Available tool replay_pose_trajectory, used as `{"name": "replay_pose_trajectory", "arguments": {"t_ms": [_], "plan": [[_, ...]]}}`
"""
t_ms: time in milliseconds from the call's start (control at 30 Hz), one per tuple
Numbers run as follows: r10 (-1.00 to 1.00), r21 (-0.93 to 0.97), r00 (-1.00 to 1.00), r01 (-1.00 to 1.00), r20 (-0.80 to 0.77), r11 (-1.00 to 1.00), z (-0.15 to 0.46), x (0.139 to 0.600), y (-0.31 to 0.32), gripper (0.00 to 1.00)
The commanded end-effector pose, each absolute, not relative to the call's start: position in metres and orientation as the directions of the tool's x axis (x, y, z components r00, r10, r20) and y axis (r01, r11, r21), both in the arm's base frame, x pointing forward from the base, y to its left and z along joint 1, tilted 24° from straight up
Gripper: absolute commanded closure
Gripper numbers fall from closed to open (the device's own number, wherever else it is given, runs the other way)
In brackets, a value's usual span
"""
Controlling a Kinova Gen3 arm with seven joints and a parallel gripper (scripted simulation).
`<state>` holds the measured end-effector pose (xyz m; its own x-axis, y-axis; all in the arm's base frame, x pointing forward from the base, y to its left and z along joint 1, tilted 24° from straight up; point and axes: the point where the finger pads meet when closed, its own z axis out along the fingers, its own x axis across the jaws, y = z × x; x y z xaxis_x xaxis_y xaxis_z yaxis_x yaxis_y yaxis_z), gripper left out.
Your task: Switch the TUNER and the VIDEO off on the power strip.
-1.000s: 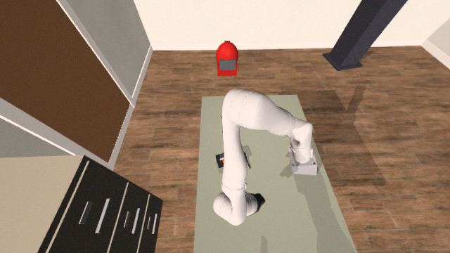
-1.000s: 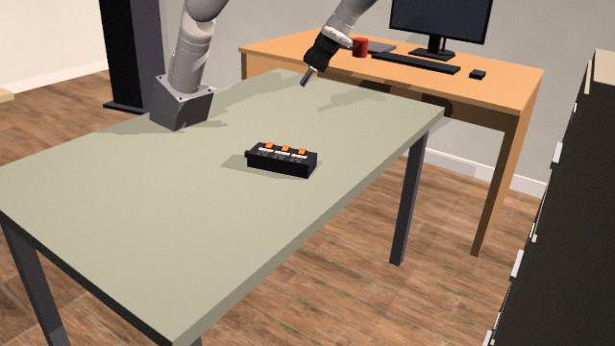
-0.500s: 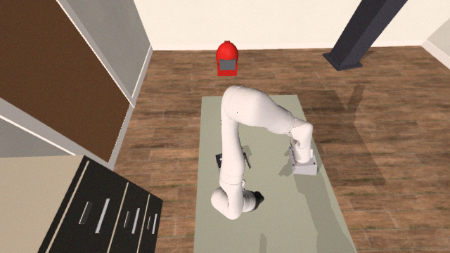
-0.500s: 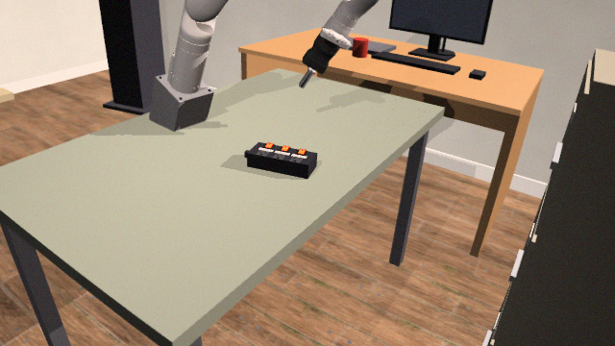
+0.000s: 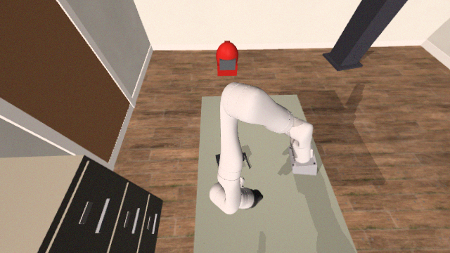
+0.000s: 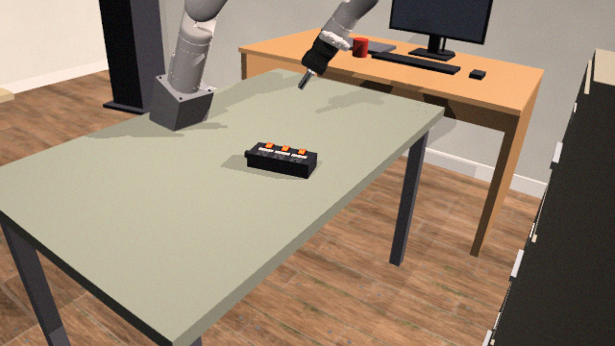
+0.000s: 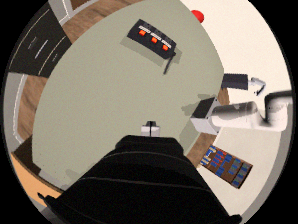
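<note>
The black power strip [image 6: 282, 159] lies flat on the grey-green table, right way up, with three orange switches [image 6: 284, 148] in a row on top. It also shows in the wrist view [image 7: 152, 38], far ahead of the fingers. In the top view the arm hides most of the power strip [image 5: 246, 159]. My gripper [image 6: 304, 83] is shut and empty, well above the table near its far edge, some way behind the strip. In the wrist view the shut fingertips point at bare table.
The arm's grey base [image 6: 181, 107] stands on the table at the back left. An orange desk [image 6: 432, 77] with a monitor, keyboard and red cup [image 6: 359, 47] stands behind the table. A dark cabinet [image 6: 567, 216] is at the right.
</note>
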<state>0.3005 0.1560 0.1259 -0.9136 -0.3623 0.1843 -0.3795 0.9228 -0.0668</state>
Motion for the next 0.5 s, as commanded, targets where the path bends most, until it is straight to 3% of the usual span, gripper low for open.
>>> {"name": "replay_pose_trajectory", "arguments": {"t_ms": [0,467], "plan": [[-0.361,-0.049,-0.915,-0.375,0.180,0.926,0.1264,0.2999,0.1541,1.00],[-0.365,-0.032,-0.914,-0.376,0.180,0.926,0.1249,0.3002,0.1496,1.00]]}}
